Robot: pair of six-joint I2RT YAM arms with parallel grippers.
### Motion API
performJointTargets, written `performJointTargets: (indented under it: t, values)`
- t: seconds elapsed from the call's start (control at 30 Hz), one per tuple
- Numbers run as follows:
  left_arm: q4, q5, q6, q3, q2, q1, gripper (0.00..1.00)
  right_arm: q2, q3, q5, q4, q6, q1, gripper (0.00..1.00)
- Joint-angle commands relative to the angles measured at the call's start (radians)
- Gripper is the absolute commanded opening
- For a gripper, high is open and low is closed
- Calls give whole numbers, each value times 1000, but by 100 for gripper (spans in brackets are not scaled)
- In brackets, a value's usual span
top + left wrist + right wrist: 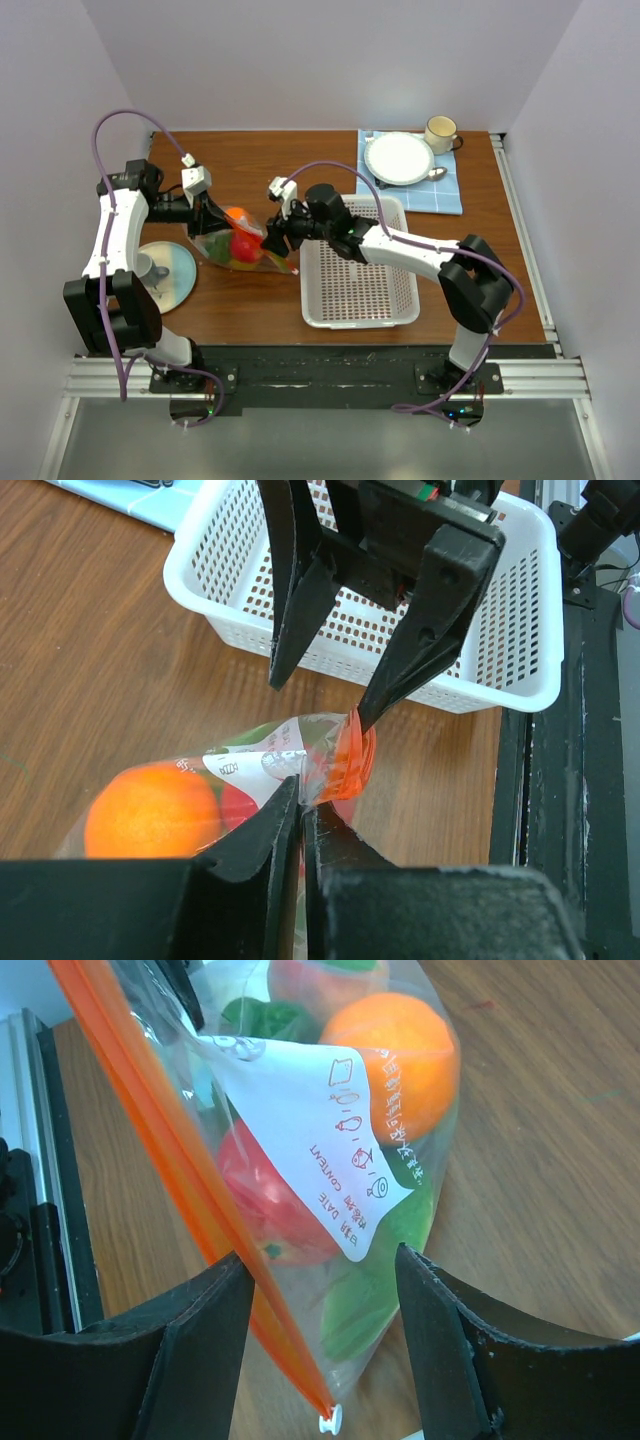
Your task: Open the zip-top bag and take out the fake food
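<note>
Zip-top bag (243, 250) caught between two arms on a brown wooden table (250, 300), with plain white walls (300, 60) closing it in.
A white perforated basket (358, 322) sits right of centre, and a blue cloth (445, 195) with a plate (398, 158) and mug (440, 130) lies far right. The bag sits just left of the basket, the fake food (385, 1055) inside it. The left gripper (300, 790) is pinched tight on the clear plastic. The right gripper (272, 240) stands with jaws apart, straddling the orange zip strip (180, 1160).
</note>
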Motion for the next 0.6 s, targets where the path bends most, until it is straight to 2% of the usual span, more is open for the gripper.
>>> performJointTargets:
  t: [0.0,0.1,0.13,0.17,0.2,0.27,0.43,0.5,0.57]
  values:
    - [-1,27,19,32,-14,-4,13,13,48,40,49,16,-2,58]
    - [-3,32,17,31,-19,-7,21,35,63,72,74,22,-2,44]
    - [-1,30,16,29,-22,-6,24,40,72,77,77,25,-2,33]
    - [-3,29,14,29,-22,-7,30,46,80,84,80,25,-2,27]
    - [-1,27,11,31,-25,-6,33,56,100,87,80,25,-2,13]
    - [-1,16,10,31,-30,-6,37,66,121,116,74,17,-2,1]
    - [17,4,-4,54,-13,31,42,28,142,222,40,-13,-2,0]
    - [64,21,-77,77,24,117,43,-6,94,245,66,-25,2,0]
    - [184,9,-145,89,65,187,44,-48,60,242,72,-33,15,0]
